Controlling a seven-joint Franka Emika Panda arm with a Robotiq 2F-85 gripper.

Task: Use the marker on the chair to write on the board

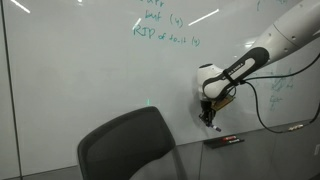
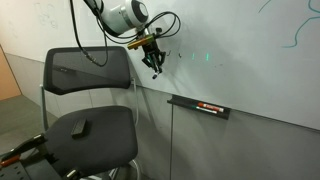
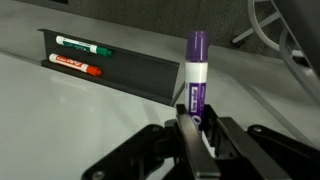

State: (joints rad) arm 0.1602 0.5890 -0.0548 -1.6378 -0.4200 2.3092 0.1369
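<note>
My gripper [image 3: 196,122] is shut on the marker [image 3: 194,75], a white stick with a purple cap and label, which points down. In both exterior views the gripper [image 1: 208,116] [image 2: 154,62] hangs close to the white board [image 1: 90,70] [image 2: 240,60], just above its tray; whether the tip touches the surface I cannot tell. The dark chair [image 1: 128,147] [image 2: 92,120] stands in front of the board, below and beside the arm. Green handwriting [image 1: 160,30] shows on the board.
A dark tray [image 3: 120,70] on the board holds a green marker [image 3: 82,45] and a red marker [image 3: 75,66]; it also shows in both exterior views [image 1: 224,141] [image 2: 200,106]. A small dark object [image 2: 82,126] lies on the chair seat. A black cable [image 1: 280,110] hangs from the arm.
</note>
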